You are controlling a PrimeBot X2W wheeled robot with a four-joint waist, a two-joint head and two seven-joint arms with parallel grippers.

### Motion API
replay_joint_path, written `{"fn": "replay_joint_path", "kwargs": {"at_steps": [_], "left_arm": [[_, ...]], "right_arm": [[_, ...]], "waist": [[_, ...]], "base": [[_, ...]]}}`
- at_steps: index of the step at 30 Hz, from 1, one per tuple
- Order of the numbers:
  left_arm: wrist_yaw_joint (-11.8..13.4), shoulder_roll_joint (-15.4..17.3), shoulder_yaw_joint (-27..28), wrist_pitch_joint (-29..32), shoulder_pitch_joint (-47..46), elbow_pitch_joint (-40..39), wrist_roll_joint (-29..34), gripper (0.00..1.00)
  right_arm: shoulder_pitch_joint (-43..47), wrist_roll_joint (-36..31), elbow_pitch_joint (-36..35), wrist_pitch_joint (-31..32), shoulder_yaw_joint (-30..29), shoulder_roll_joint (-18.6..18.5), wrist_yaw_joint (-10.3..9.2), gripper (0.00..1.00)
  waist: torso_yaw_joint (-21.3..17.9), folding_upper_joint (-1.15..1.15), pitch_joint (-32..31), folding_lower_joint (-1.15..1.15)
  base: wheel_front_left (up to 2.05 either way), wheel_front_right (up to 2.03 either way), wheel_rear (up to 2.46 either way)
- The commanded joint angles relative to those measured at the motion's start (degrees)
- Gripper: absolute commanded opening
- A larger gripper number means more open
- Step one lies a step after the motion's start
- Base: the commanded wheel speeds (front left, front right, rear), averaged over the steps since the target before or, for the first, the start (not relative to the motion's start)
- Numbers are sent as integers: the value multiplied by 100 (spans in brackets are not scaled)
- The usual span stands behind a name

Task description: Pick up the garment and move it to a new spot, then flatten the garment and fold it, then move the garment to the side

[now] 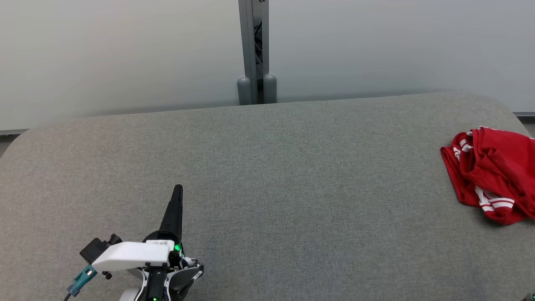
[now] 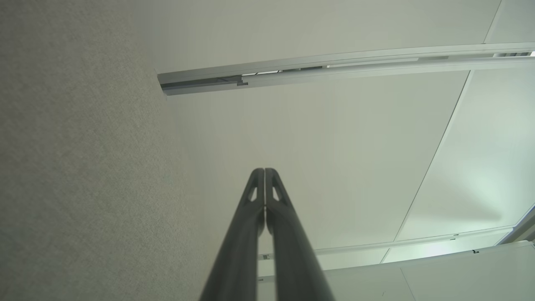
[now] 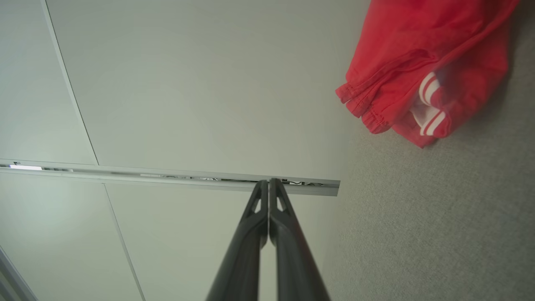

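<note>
Head view: where is the garment [image 1: 491, 173]?
— Crumpled red heap at three o'clock on the grey table [image 1: 267, 175].
— And the jaws?
— Pressed together on the left gripper [image 1: 178, 190], at seven o'clock; likewise on the right gripper [image 3: 268, 182], both empty

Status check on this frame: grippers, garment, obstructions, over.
Left gripper shut, empty, low left over the table. Right gripper shut, empty. Red garment crumpled at the table's right edge, untouched. Nothing in the way.
</note>
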Motion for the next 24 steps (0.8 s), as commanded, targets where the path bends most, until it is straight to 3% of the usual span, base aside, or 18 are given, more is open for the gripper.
{"fn": "replay_joint_path", "kwargs": {"at_steps": [1, 24], "left_arm": [[-19, 27, 7, 6, -73, -5, 9, 0], [-19, 27, 8, 6, -73, -8, 10, 0]], "right_arm": [[25, 15, -11, 35, 2, -55, 2, 0], [25, 15, -11, 35, 2, -55, 2, 0]], "waist": [[0, 0, 0, 0], [0, 0, 0, 0]], "base": [[0, 0, 0], [0, 0, 0]]}}
